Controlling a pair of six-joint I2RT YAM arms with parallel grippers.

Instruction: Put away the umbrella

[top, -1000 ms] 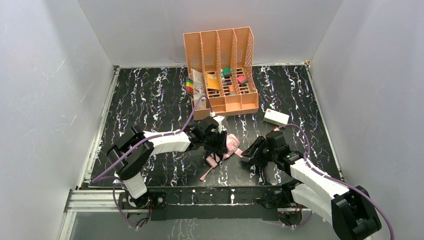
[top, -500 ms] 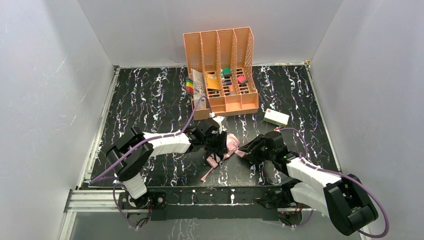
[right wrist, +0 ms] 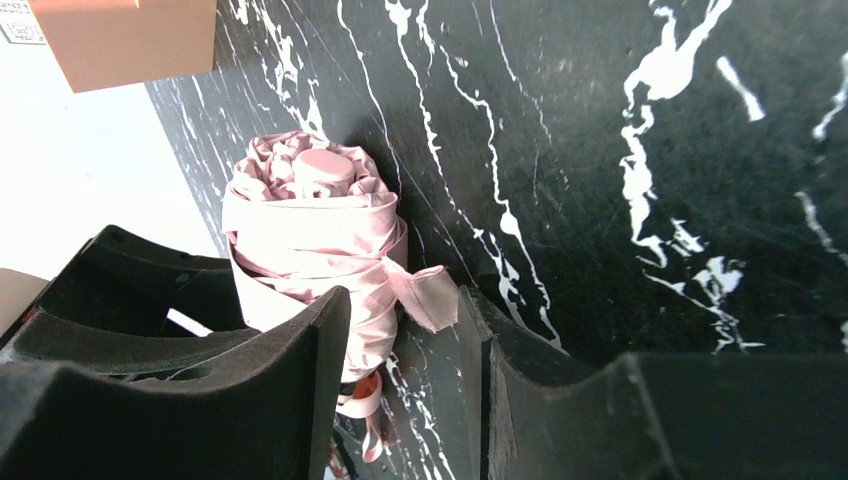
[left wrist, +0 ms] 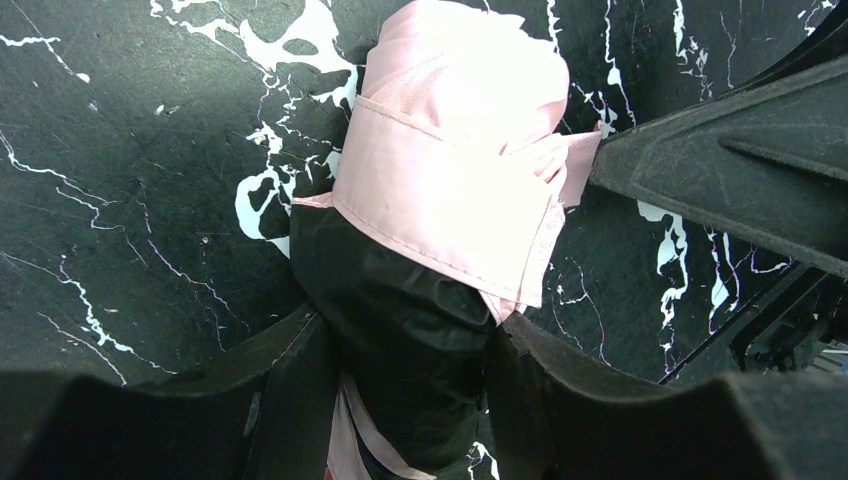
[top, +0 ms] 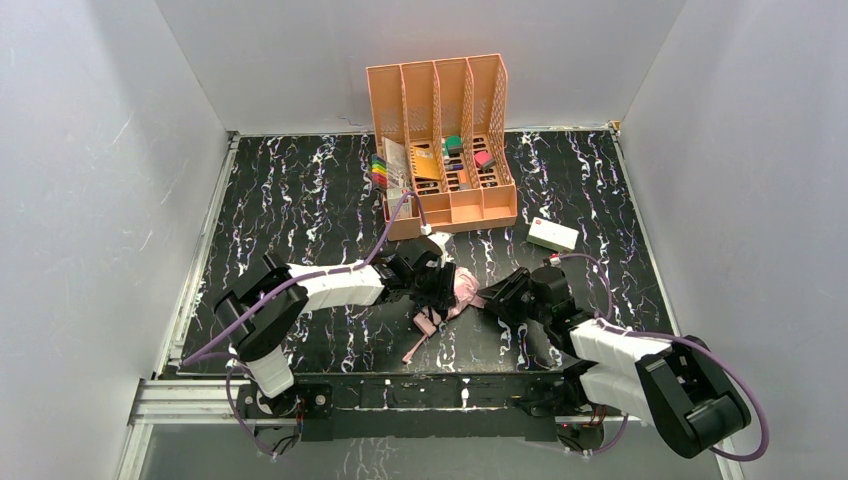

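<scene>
Table point(top: 300, 190): umbrella point(left wrist: 450, 170) lying near front edge, between both arms, well apart from organiser point(top: 440, 140). Left gripper point(left wrist: 410, 345) clamping black fabric end; you're wanting firm squeeze there. Right gripper point(right wrist: 405, 335) standing partway open, gripping nothing, strap point(right wrist: 428, 290) tab lying just at mouth of jaws; you're needing square closing on tab. Pink fabric showing rolled, creased.

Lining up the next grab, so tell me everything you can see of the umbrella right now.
The umbrella is folded and rolled into a short bundle, lying on the table. Pale pink fabric, a pink strap wrapped round it, black fabric at one end, a round pink cap at the other. The left gripper clamps the black end; the right gripper, open, flanks the loose strap tab.
</scene>
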